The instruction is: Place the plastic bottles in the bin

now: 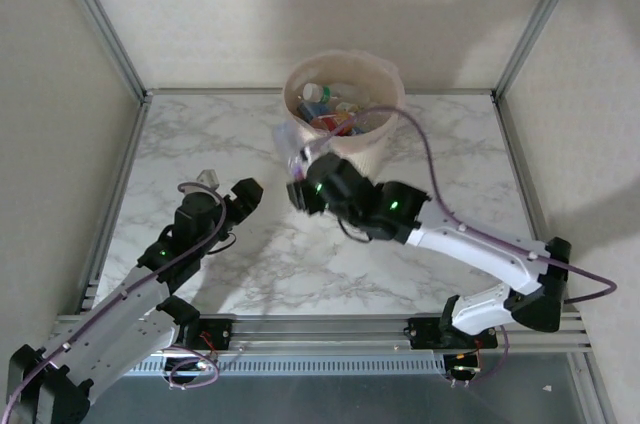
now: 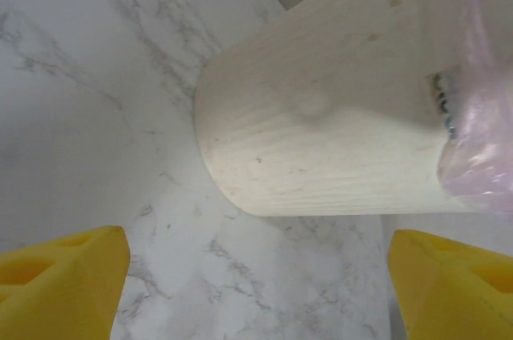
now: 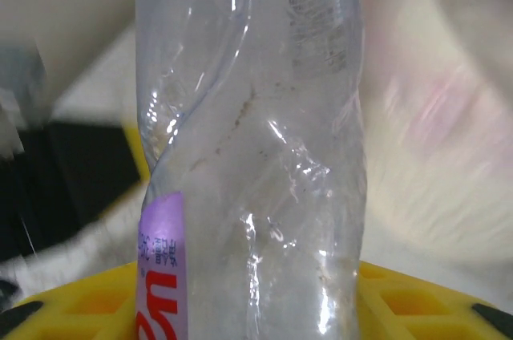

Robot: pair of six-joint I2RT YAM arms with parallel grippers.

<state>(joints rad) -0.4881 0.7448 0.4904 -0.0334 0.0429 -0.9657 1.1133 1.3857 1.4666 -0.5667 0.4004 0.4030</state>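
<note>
Colourful bottles (image 1: pixel 335 114) lie heaped inside the bin (image 1: pixel 372 149), which stands at the far middle of the marble table (image 1: pixel 250 264) with a pinkish bag (image 2: pixel 481 115) over its rim. Pale walls (image 1: pixel 250 4) and a metal frame (image 1: pixel 100 19) close the table in. My right arm reaches from the near right corner toward the centre. My right gripper (image 1: pixel 300 187) is clamped on a crumpled clear bottle (image 3: pixel 256 115) with a purple label, just in front of the bin. My left gripper (image 2: pixel 256 292) hangs empty with its fingers apart, facing the bin's side.
</note>
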